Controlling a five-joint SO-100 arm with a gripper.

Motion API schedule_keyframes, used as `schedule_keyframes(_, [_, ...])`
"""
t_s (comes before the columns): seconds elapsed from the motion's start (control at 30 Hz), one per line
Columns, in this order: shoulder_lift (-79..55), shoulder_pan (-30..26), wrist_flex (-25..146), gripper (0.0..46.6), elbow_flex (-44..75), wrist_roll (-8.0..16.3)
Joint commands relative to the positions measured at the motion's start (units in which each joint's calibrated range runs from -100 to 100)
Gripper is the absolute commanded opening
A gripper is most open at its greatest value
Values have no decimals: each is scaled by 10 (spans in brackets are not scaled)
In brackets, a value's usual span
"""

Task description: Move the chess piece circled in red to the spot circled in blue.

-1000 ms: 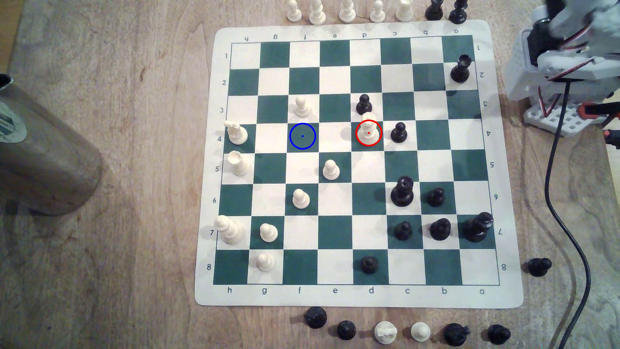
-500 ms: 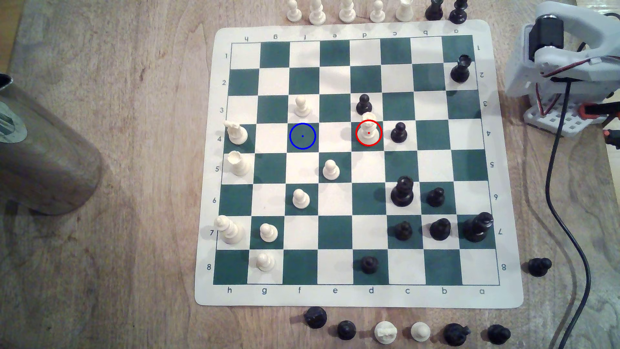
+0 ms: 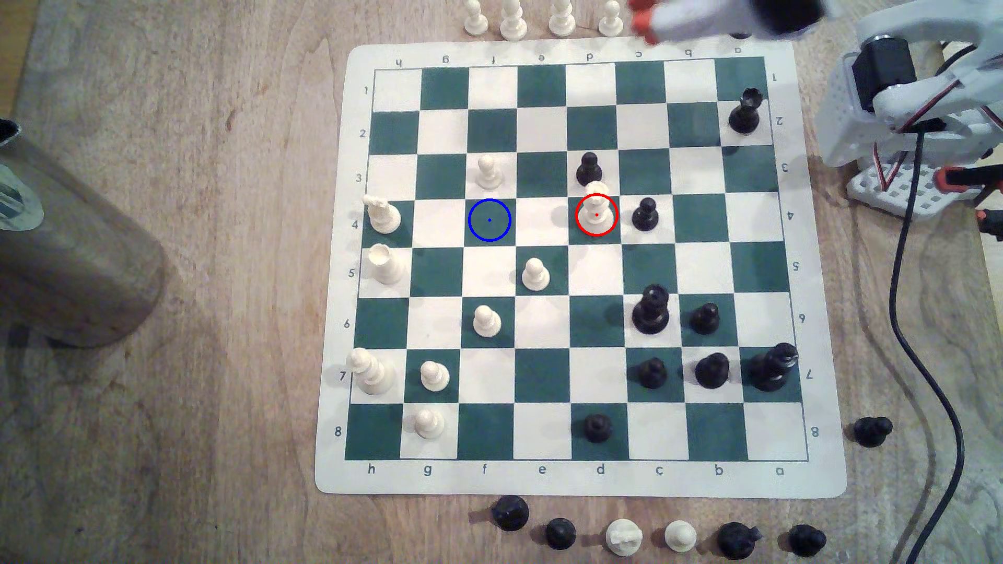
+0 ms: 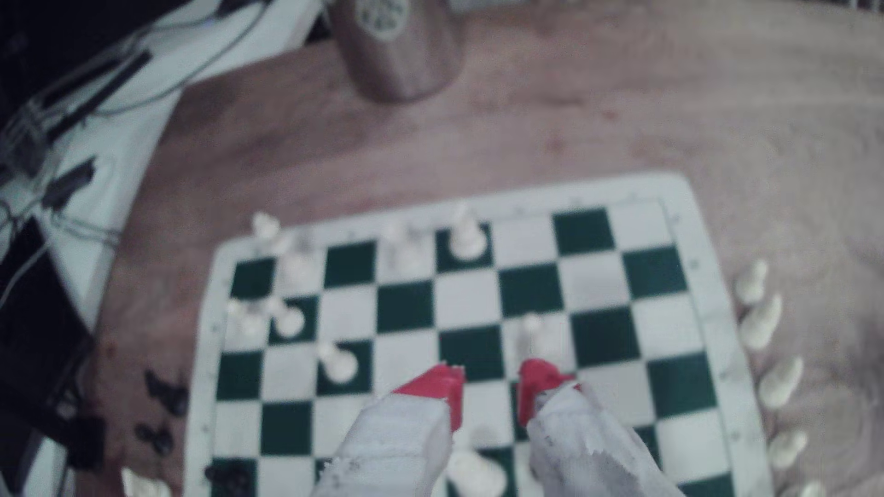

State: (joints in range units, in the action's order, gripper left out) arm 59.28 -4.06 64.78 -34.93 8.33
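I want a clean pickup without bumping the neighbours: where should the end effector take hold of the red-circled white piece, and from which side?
Probably from straight above, closing on the narrow stem under the crown of the red-circled piece; the base is wide. A black pawn stands on the next square toward the exterior view's top and another black pawn to its right, so low sideways approaches look crowded.

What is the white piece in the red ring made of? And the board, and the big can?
The circled piece looks like cream plastic, smooth with a soft sheen. The board seems to be a thin flexible mat, vinyl perhaps: rounded corners, printed green squares, lying flat. The can looks like brushed metal, judging by its dull grey-brown shine, though that is uncertain.
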Motion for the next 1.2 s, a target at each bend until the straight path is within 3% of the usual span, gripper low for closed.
schedule_keyframes(0.0, [-162,-15,91,130,174,73])
schedule_keyframes(0.13, [-241,-28,87,139,199,105])
schedule_keyframes(0.37, [-338,-52,100,154,221,123])
schedule_keyframes(0.87, [-479,-70,94,123,213,110])
schedule_keyframes(1.17, [-506,-75,66,135,211,114])
